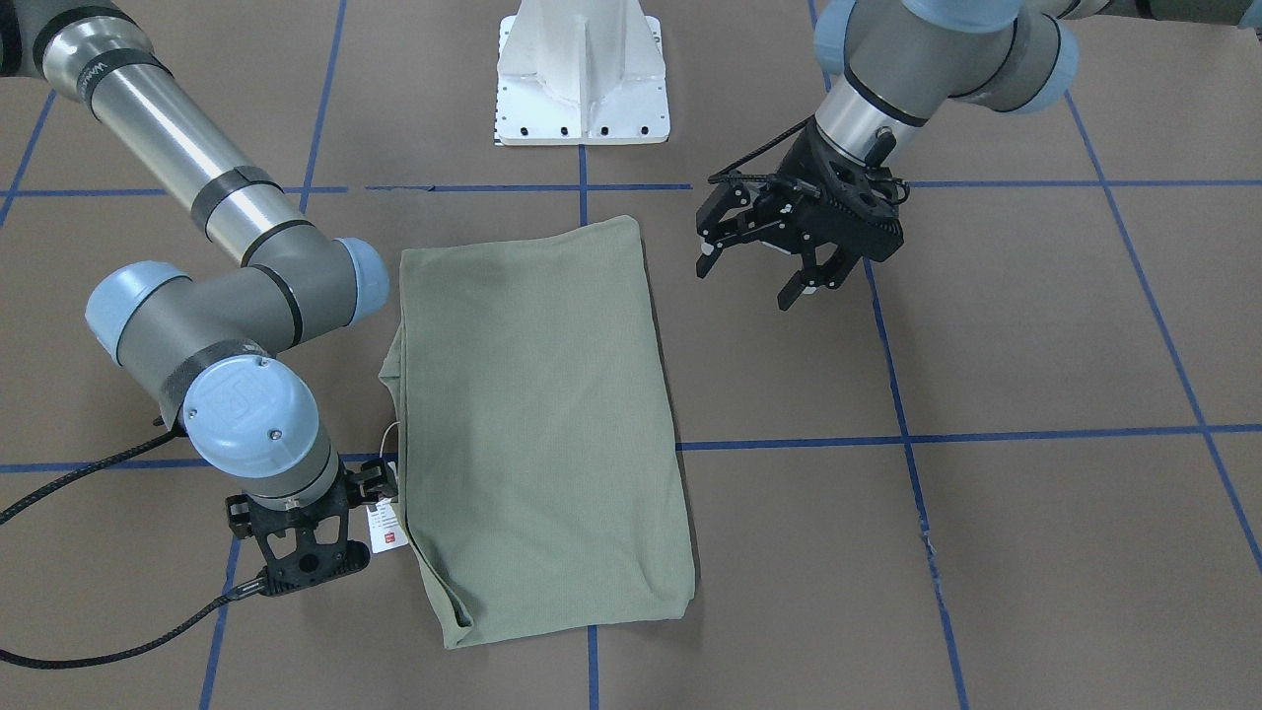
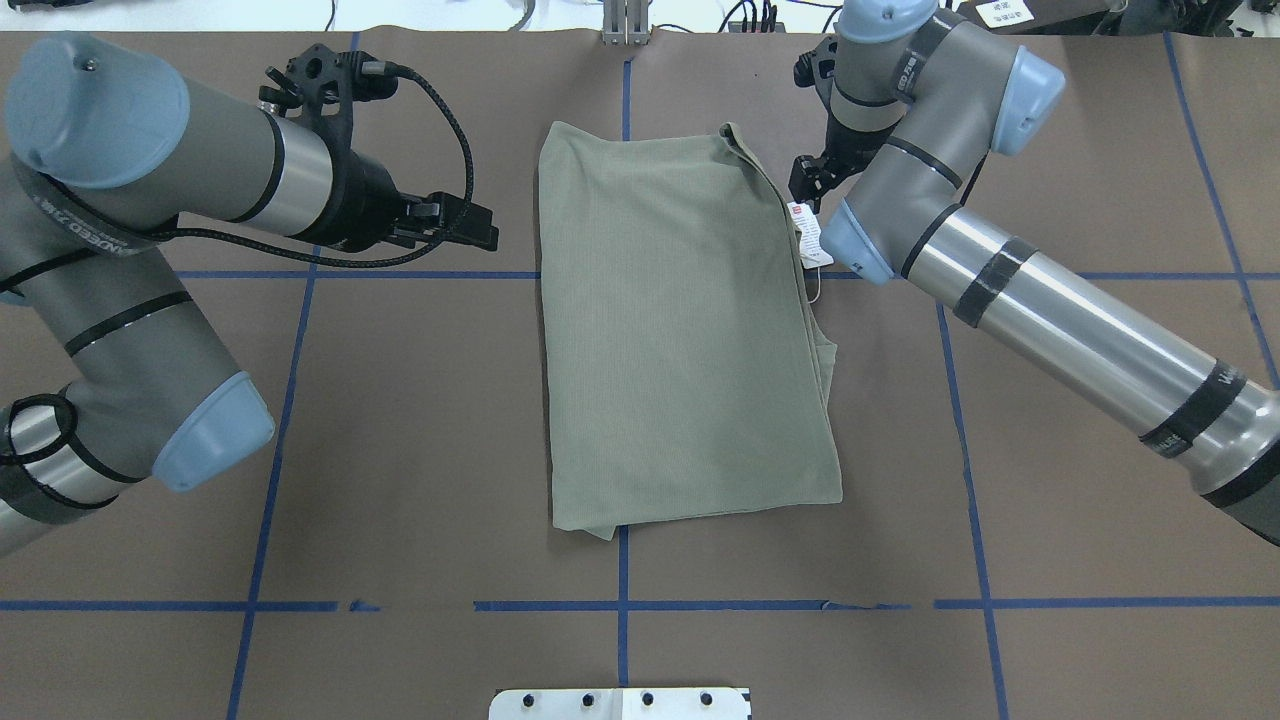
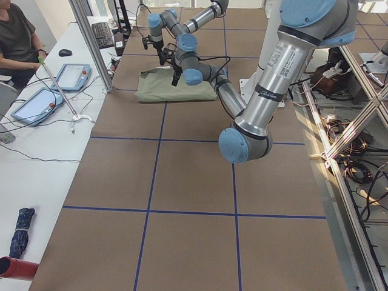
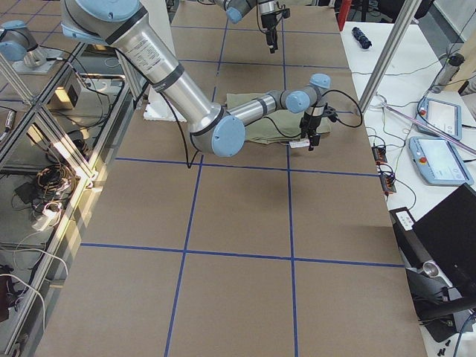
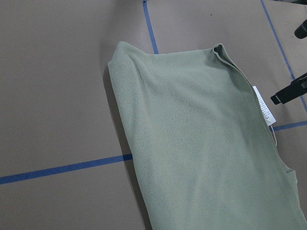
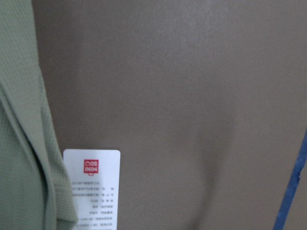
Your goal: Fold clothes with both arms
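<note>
shirt (image 2: 680,330) is lying folded at the centre of the bench (image 2: 1050,450). left pincer (image 1: 749,281) is hovering wide open, empty; right pincer (image 1: 375,481) is wide open too.

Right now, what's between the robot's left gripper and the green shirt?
Nothing is there. In the overhead view only bare brown table lies between the left gripper and the shirt. The front-facing view shows the same gap.

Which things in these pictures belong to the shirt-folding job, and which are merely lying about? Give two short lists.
Belonging to the job: green shirt; its white hang tag; left gripper; right gripper.

Lying about: white pedestal base; tablet and keyboard on the side table.
</note>
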Available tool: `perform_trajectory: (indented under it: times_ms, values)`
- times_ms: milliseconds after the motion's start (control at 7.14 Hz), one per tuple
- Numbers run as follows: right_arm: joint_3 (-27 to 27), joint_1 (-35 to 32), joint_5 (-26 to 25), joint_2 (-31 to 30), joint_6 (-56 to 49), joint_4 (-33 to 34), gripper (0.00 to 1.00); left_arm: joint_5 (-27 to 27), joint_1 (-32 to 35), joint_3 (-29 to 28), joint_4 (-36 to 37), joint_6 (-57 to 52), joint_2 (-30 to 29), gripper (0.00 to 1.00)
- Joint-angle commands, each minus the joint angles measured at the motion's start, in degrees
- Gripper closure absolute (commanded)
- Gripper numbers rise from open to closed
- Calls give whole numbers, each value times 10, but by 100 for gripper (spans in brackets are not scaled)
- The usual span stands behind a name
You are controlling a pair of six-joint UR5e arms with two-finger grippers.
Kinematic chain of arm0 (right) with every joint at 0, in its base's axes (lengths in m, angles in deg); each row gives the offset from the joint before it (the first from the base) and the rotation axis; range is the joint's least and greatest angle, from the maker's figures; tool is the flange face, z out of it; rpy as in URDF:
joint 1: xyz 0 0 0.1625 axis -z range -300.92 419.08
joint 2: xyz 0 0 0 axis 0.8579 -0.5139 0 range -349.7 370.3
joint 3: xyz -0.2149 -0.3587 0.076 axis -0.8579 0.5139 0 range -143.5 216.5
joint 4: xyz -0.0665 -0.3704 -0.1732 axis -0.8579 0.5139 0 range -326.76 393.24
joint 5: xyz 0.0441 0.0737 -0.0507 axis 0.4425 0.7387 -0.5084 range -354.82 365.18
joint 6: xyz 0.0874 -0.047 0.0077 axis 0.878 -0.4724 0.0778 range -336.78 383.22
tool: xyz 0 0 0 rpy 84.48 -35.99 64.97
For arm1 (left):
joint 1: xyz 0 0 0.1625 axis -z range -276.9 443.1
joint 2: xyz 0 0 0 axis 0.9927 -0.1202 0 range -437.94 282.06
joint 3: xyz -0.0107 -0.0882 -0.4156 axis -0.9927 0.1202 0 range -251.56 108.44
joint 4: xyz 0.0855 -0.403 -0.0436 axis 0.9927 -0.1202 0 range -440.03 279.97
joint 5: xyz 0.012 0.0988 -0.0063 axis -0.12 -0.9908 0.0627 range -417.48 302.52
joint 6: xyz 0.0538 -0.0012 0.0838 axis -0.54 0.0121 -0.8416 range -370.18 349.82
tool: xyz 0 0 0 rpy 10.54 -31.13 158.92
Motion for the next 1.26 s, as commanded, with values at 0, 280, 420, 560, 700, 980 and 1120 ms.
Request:
perform_trajectory:
  times_ms: [0, 280, 420, 560, 700, 980, 1120]
  values:
    - [20, -1, 4, 36, 12, -4, 0, 0, 1, -11, -2, -4, 2, 0]
    - [138, 1, -17, 109, 14, -42, 0, 0, 3, -19, -24, -5, 2, 0]
    - [190, 4, -18, 115, 16, -103, 0, 1, 3, -19, -25, -4, 2, 0]
    - [217, 15, -18, 133, 34, -125, 0, 1, 3, -19, -25, -5, 2, 0]
    - [221, 26, -19, 140, 41, -128, 0, 1, 5, -19, -25, -6, 3, 0]
    - [252, 30, -31, 144, 73, -192, 0, 1, 6, -19, -25, -6, 3, 0]
    - [255, 29, -52, 144, 73, -201, 0, 1, 6, -19, -25, -5, 3, 0]
